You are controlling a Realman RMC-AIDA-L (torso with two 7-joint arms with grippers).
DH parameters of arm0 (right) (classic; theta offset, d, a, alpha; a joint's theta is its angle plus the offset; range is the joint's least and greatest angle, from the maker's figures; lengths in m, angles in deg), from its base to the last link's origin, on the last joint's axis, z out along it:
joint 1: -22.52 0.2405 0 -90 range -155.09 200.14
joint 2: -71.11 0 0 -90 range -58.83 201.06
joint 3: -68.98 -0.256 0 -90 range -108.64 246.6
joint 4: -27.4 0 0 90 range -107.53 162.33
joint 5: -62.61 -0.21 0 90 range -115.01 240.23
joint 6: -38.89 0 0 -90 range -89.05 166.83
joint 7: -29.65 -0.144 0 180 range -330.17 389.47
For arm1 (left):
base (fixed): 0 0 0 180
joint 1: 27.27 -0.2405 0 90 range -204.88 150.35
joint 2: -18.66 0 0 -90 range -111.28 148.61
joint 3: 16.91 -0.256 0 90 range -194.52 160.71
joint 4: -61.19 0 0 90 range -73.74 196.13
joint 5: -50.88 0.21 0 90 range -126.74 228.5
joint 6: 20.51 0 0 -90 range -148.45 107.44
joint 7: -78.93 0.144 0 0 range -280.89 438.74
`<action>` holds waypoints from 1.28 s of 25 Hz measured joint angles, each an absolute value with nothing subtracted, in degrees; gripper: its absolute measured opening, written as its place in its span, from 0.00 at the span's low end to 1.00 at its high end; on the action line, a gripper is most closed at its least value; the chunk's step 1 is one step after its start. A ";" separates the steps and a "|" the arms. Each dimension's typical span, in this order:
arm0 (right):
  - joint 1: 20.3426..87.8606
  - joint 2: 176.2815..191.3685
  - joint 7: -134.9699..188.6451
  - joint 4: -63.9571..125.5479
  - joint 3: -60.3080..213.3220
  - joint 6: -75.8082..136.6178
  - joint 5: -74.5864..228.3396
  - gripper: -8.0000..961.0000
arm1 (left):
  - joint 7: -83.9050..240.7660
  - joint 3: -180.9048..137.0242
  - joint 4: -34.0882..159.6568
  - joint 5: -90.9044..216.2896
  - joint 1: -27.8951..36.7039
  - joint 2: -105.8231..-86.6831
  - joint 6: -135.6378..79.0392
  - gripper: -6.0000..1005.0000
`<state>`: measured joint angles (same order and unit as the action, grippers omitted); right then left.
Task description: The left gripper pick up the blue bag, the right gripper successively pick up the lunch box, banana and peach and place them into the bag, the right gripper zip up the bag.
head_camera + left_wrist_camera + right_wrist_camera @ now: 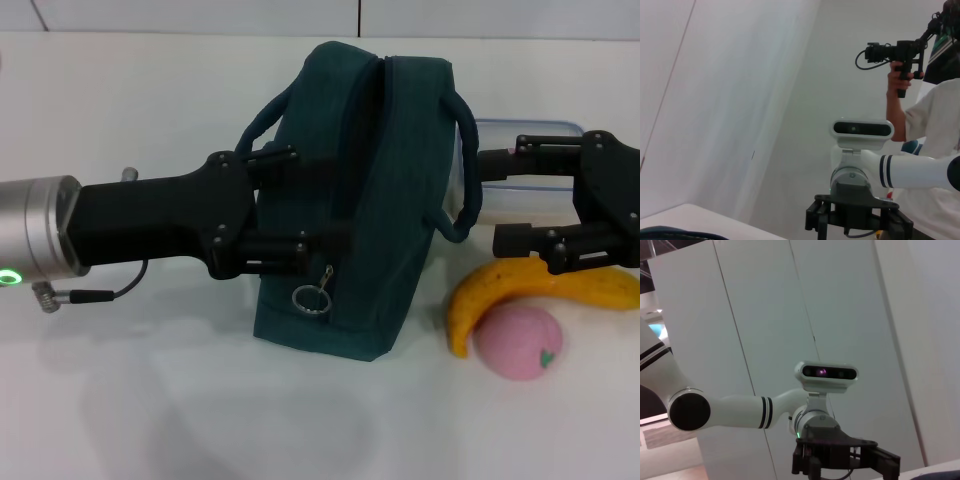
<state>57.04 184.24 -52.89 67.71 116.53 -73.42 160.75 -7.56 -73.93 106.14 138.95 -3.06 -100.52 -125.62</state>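
A: Head view first. Where did things stand?

B: The blue bag (pixel 350 200) stood upright at mid-counter (pixel 130 400), its zipper seam looking open along the top and the ring pull (pixel 312 298) hanging at the near face. The left gripper (pixel 300 205) reached in from the left, fingers spread and held over the bag's middle by the opening. It had not yet pinched fabric.

A: And the right side?

B: The right gripper (pixel 500 195) came in from the right, fingers parted, well above the lunch box (pixel 520 160), which sat on the counter just right of the bag and partly behind it. The banana (pixel 530 290) lay nearer, touching the peach (pixel 518 342). All three were outside the bag.

A: Left wrist view?

B: Only a sliver of the bag's edge at the bottom; otherwise the robot's right arm and a person with a camera (pixel 892 52). None of its own fingers.

A: Right wrist view?

B: Wall panels and the robot's left arm. Of the task things, only a sliver of the bag at the bottom right.

A: So which step?

B: I judged it the opening one: bag not yet held, both grippers open and still. Next, the left gripper would need to close on the bag, and the bag's mouth must stay open before anything goes in.
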 joint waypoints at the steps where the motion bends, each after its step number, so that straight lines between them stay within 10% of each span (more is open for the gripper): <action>1: 57.03 184.24 -52.90 67.71 116.53 -73.37 160.75 0.83 | -7.57 -73.89 106.14 138.96 -3.06 -100.52 -125.62 0.87; 32: 52.95 184.28 -51.03 67.15 115.90 -73.17 160.68 0.83 | -51.40 -69.70 129.20 156.78 6.44 -97.37 -116.91 0.87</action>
